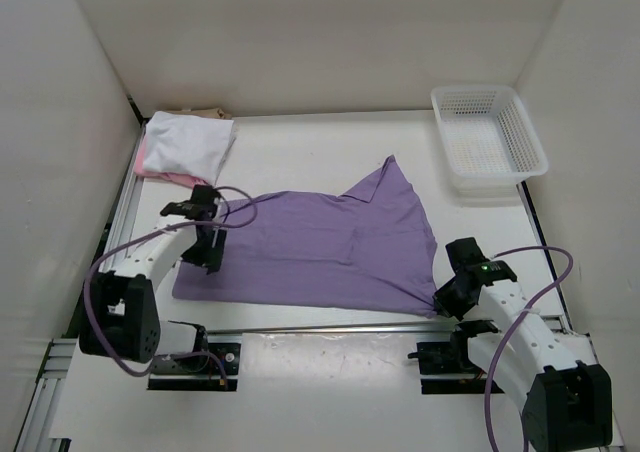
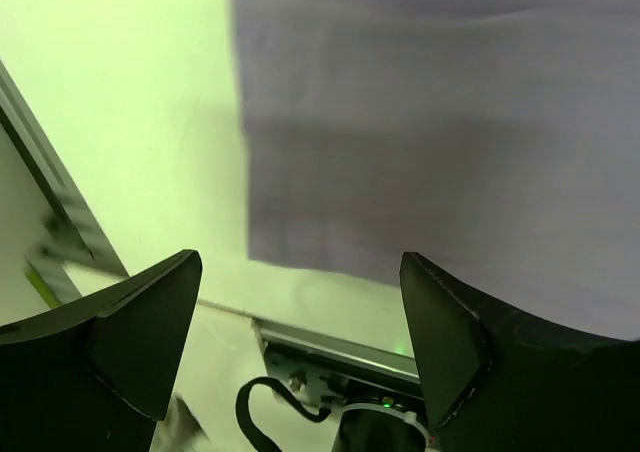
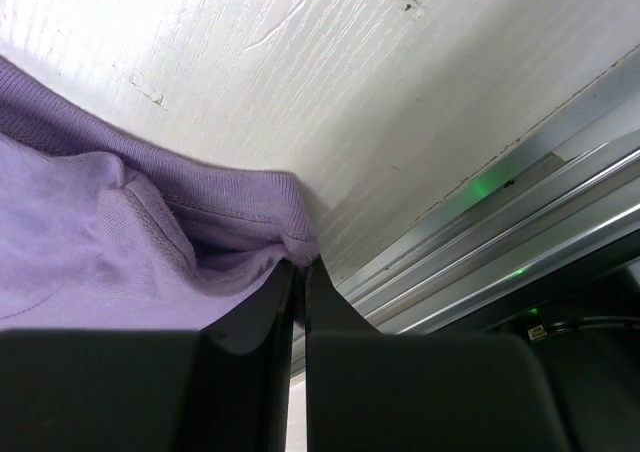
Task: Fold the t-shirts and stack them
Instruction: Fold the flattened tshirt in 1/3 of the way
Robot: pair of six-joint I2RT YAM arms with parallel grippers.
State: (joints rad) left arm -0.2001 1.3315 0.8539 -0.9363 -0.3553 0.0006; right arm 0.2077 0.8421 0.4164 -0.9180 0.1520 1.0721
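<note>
The lavender shirt (image 1: 320, 247) lies spread on the table (image 1: 330, 142) between the two arms. Its long axis runs left to right, and a pointed flap reaches toward the far side. The right gripper (image 1: 446, 298) is pinched tight on the near-right corner — its wrist view shows the hem bunched at the closed tips. The left gripper (image 1: 209, 247) hangs over the shirt's left edge, jaws spread wide with nothing between them. The left arm is thus nearer the free end, and the next fold probably turns on it taking that edge. The white shirt (image 1: 188, 142), pink shirt (image 1: 160, 172) and tan shirt (image 1: 205, 114) sit stacked at the far-left corner.
</note>
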